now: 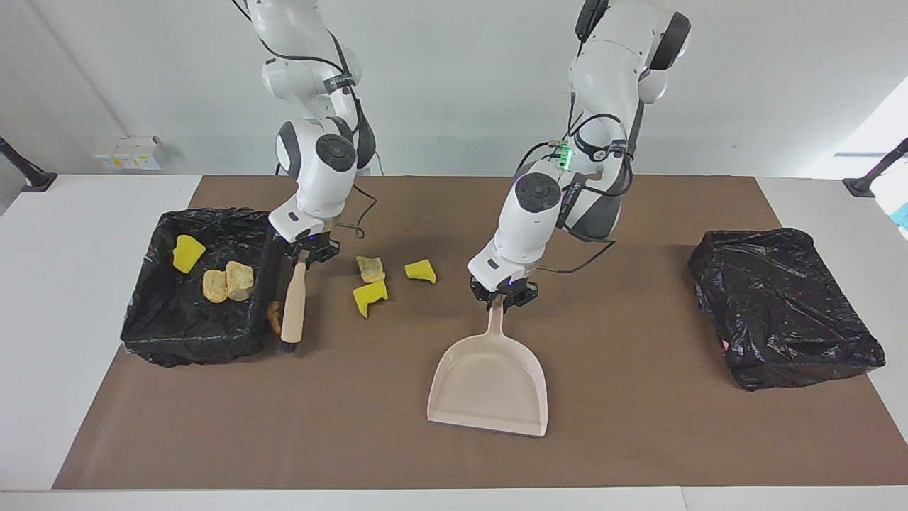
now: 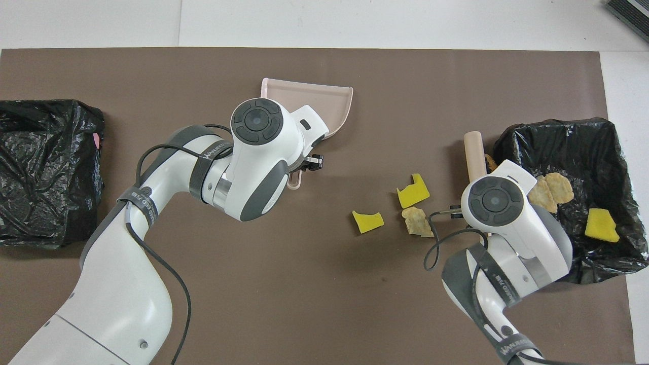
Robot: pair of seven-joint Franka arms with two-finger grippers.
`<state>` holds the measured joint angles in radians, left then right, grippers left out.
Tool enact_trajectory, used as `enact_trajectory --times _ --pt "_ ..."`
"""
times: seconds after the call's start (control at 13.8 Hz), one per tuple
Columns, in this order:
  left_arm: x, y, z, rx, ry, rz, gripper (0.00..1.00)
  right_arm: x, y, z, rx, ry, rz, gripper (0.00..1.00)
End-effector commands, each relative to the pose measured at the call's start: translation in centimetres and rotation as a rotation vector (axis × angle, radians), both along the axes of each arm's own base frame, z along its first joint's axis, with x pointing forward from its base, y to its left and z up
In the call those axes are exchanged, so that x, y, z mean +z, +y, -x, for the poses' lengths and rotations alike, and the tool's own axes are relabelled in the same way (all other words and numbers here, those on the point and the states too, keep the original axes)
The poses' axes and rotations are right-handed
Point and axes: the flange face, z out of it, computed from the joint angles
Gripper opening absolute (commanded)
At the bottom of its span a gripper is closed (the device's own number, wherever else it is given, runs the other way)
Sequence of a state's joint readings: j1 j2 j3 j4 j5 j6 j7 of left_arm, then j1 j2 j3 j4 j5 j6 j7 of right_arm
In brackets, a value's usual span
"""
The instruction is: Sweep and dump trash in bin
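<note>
Trash pieces [image 1: 383, 280] on the brown mat [image 1: 638, 440] beside the open bin [image 1: 191, 341], three more inside it, one lump [image 1: 274, 317] half hidden by the brush [image 1: 293, 309] clenched in the right gripper [image 1: 303, 255], brush bristles pointing away from the robots, left gripper [image 1: 502, 297] clamped on the dustpan [image 1: 489, 383] handle, pan mouth facing away from the robots, covered bin [image 1: 784, 309] at the left arm's end.

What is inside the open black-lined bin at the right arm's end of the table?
The open black-lined bin holds three pieces: one yellow sponge chunk and two tan bread-like lumps side by side. In the overhead view the right arm covers the bin's near corner, so anything there is hidden.
</note>
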<state>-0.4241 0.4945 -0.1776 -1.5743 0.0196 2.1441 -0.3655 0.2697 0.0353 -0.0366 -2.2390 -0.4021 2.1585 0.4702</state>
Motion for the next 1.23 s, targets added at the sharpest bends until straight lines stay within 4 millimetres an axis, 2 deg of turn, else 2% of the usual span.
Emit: enact_trajectory --times 0.0,0.07,0.14,0.29,0.43,0.58,0.72,0.87,1.16 --pt "4.5 1.8 0.3 -0.219 -0.035 -0.045 0.00 1.2 4.8 -0.7 -0.026 0.055 -0.117 0.00" --pt "6.2 3.1 0.3 -0.316 -0.036 -0.057 0.00 2.2 6.1 -0.9 -0.037 0.079 -0.135 0.00" --pt "7.1 4.3 0.3 -0.369 -0.022 -0.070 0.00 4.1 7.4 -1.1 -0.038 0.092 -0.146 0.00" --pt "10.1 7.4 0.3 -0.447 -0.023 -0.085 0.00 7.5 7.3 -1.8 -0.017 0.125 -0.128 0.00" --pt "13.0 12.0 0.3 -0.579 -0.001 -0.103 0.00 7.4 5.2 -2.5 0.006 0.124 -0.061 0.00" --pt "14.5 16.0 1.4 -0.703 0.045 -0.116 0.00 7.2 0.2 -3.7 0.049 0.116 0.053 0.00" --pt "14.0 17.6 3.3 -0.819 0.085 -0.120 0.00 6.5 -3.2 -3.8 0.058 0.130 0.114 0.00" --pt "12.2 18.9 6.0 -0.900 0.120 -0.125 0.00 4.6 -4.7 -3.4 0.060 0.130 0.112 0.00" --pt "8.7 22.9 11.0 -1.079 0.117 -0.131 0.00 1.7 -4.3 -3.0 0.097 0.133 0.096 0.00"
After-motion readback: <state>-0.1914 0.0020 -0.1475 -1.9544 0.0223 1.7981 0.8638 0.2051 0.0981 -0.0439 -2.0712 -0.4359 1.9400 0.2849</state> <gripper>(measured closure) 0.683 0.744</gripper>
